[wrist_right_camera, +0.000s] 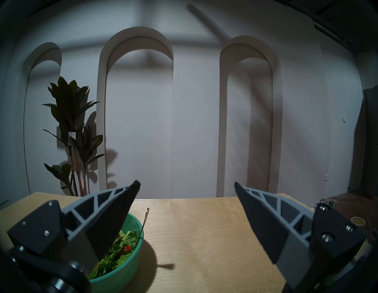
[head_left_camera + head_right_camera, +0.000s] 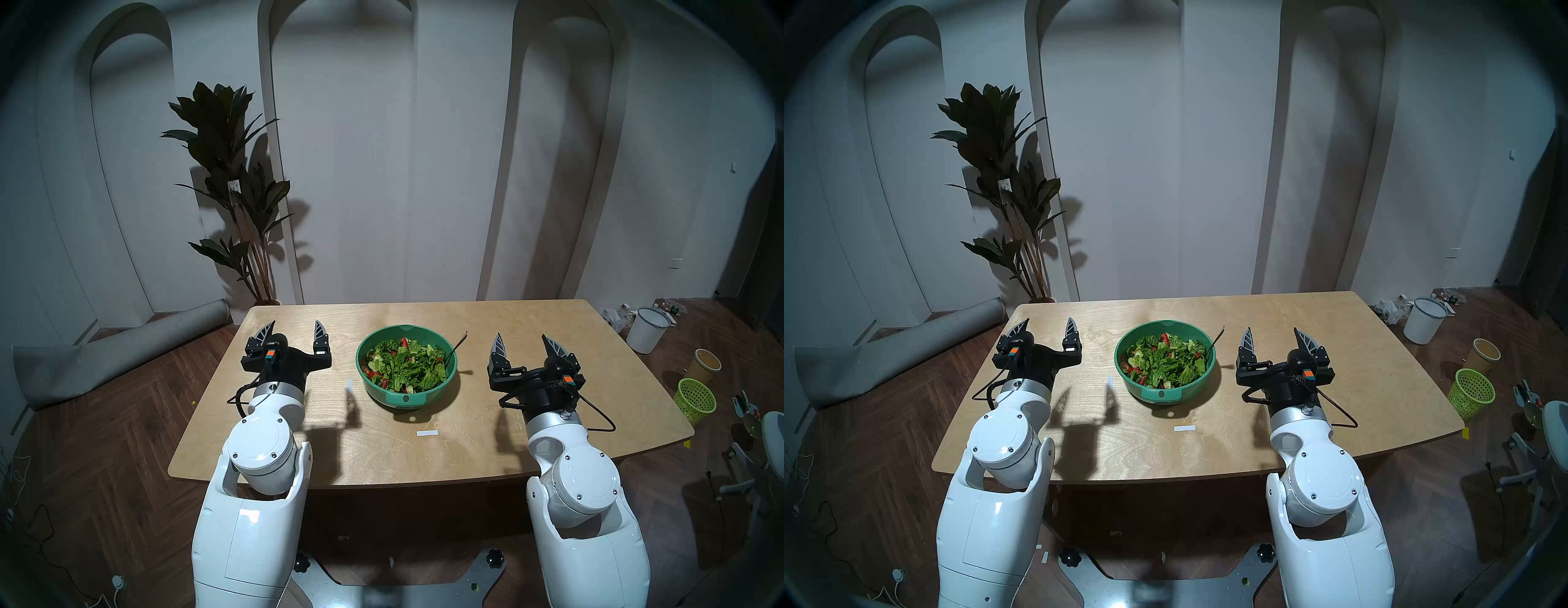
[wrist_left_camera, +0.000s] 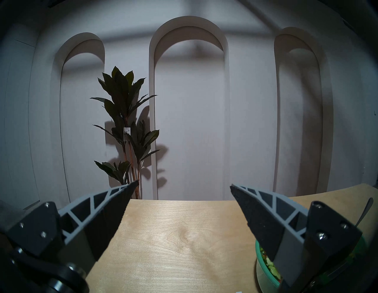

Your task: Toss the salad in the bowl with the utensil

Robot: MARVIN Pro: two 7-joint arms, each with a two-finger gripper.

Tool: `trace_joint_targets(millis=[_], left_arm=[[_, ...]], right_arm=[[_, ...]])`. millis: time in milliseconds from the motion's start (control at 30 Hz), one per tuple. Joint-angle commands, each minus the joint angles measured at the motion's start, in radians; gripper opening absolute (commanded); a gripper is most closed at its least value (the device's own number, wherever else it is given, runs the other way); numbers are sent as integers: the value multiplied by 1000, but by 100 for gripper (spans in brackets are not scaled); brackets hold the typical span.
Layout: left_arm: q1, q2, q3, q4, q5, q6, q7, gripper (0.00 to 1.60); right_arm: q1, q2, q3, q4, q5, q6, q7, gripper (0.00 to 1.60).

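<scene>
Hovering level over the counter point(image 2: 530, 335), both my arms flank the bowl point(image 2: 407, 397), which sits at the centre of the head view. My left pincer point(image 2: 293, 333) hangs to the picture's left of it and my right pincer point(image 2: 526, 344) to the picture's right; each is spread wide and grasps nothing. In the right wrist view the same right pincer point(image 1: 187, 187) points past the bowl toward the far wall, with the bowl low in the left of that frame.

The salad point(image 2: 403, 365) fills the bowl, green leaves with red bits showing. The utensil point(image 2: 457, 344) stands in it at the bowl's right edge, its spoon end buried in the leaves and its thin handle leaning out over the rim toward the upper right of the head view. The handle is free; neither pincer touches it.

I judge the tossing has not begun: this is the very start, the reach for the spoon. My right pincer is nearer the handle, so the next move seems to be swinging it inward toward the bowl and bringing the fingers to either side of that slim handle above the rim. The shaft is narrow and shiny, so I would clench squarely and firmly, taking care not to knock the bowl.
</scene>
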Motion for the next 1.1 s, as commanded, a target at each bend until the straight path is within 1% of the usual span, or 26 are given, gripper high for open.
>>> trace_joint_targets(millis=[0, 100, 200, 300, 367, 467, 667, 767, 833, 867, 900, 933, 1000, 1033, 1067], left_arm=[[-47, -4, -5, -72, -13, 12, -5, 160], [-52, 13, -3, -42, 6, 29, -5, 160], [-45, 22, -9, -10, 5, 11, -10, 160], [-36, 26, -11, 10, 11, 1, -8, 160], [-32, 26, -10, 20, 14, -10, -8, 160], [-29, 25, -7, 25, 17, -16, -9, 160], [-24, 22, -4, 22, 22, -23, -6, 160], [-20, 23, -4, 20, 26, -25, -4, 160], [-18, 23, -4, 19, 27, -25, -2, 160], [-18, 24, -3, 19, 28, -26, -1, 160], [-17, 24, -3, 19, 28, -27, -1, 160], [-15, 25, 0, 19, 29, -29, 1, 160], [-13, 25, 3, 17, 30, -29, 3, 160], [-11, 24, 5, 17, 31, -29, 4, 160], [-10, 24, 8, 16, 32, -29, 6, 160]], right_arm=[[2, -1, 1, -20, 0, -3, -2, 160], [2, -1, 1, -21, -1, -3, -2, 160], [0, 10, 1, -23, -17, -15, -1, 160], [4, 29, 5, -30, -51, -25, -4, 160], [20, 38, 16, -18, -59, -27, -3, 160], [57, 61, 38, 30, -94, -36, -9, 160], [131, 78, 84, 127, -79, -59, 0, 160], [160, 82, 89, 170, -62, -93, 10, 160], [180, 84, 90, 212, -50, -134, 18, 160], [191, 75, 95, 232, -15, -152, 31, 160], [201, 76, 96, 249, -10, -161, 35, 160], [217, 74, 99, 275, 26, -186, 52, 160], [239, 68, 103, 305, 66, -213, 74, 160], [246, 63, 106, 318, 109, -224, 96, 160], [253, 65, 106, 335, 130, -235, 112, 160]])
